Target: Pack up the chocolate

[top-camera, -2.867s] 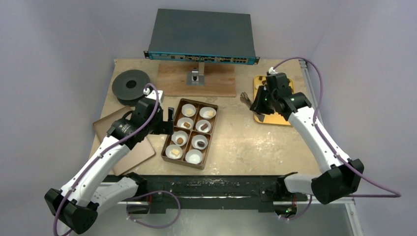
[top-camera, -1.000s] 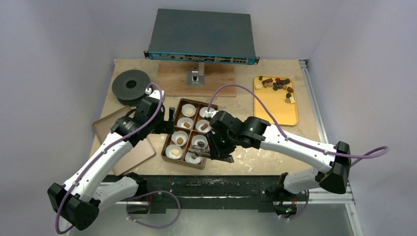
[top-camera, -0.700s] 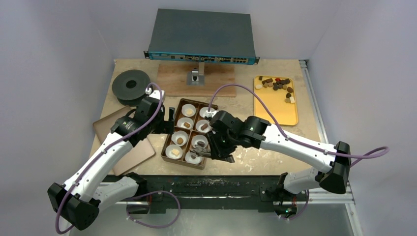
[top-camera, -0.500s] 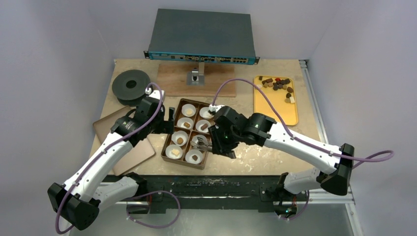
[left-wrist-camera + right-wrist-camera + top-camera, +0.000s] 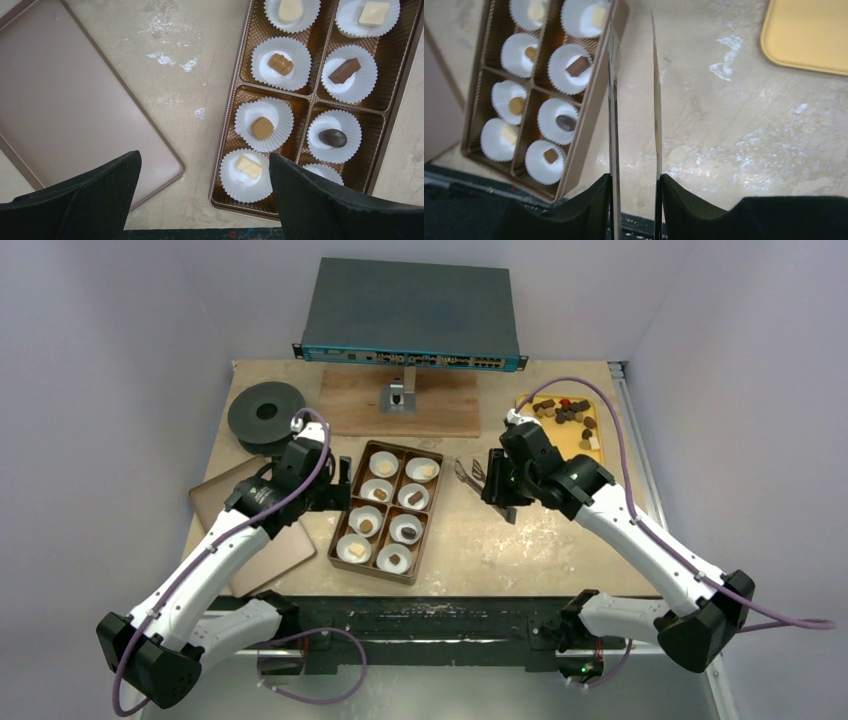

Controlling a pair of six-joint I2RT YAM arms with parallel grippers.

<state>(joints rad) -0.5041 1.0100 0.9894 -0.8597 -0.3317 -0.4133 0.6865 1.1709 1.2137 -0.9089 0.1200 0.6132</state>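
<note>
Figure: overhead and wrist views of the packing bench.
Table: beige, scuffed worktop (image 5: 500,540) filling the middle of the overhead frame.
Switch: dark grey rack unit (image 5: 410,310) at top centre, with a rectangular wooden board (image 5: 440,415) in front of it.
Tan tray: flat, shallow metal sheet (image 5: 65,100) at centre left, just beside the box.
Yellow tray: rounded rectangular plastic tray (image 5: 804,35) at upper right, partly behind the right arm.
Box: brown rectangular four-compartment box (image 5: 306,97) left of centre, two white fluted paper cups (image 5: 262,75) in each compartment.
Spool: black round disc (image 5: 267,412) at upper left.
Left gripper: (image 5: 204,157) black fingers spread wide and empty, above the box's left edge and the gap to the tan tray.
Right gripper: (image 5: 632,22) thin blades slightly apart, nothing between them, over bare table between box and yellow tray; not touching the table.
Chocolate: one piece (image 5: 281,63) sits in every cup, tan, cream or dark; a loose cluster (image 5: 565,412) lies at the yellow tray's far end.
</note>
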